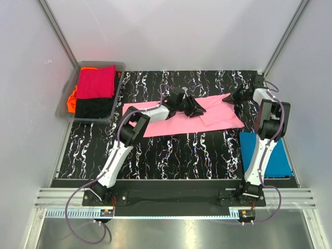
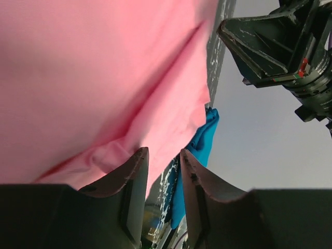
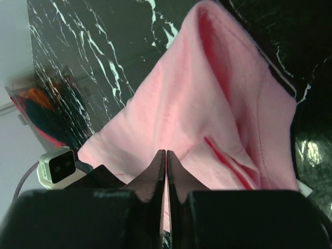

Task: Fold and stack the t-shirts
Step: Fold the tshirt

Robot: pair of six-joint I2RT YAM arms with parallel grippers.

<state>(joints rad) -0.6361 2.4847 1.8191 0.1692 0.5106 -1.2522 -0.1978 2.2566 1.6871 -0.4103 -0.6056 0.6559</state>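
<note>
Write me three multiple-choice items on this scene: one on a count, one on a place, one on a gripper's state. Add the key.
1. How many shirt colours show in the bin? A one. B two. C three.
2. Where does the blue t-shirt lie? A in the bin. B on the table, in its near right part. C on the table's far left corner.
3. How is the right gripper? A wide open. B shut on the pink t-shirt. C shut on the blue t-shirt.

Key:
1 C: a crimson shirt, an orange shirt and a black shirt all show there.
2 B: the top view shows it lying flat beside the right arm.
3 B: the right wrist view shows its jaws together at a raised fold of pink cloth.
</note>
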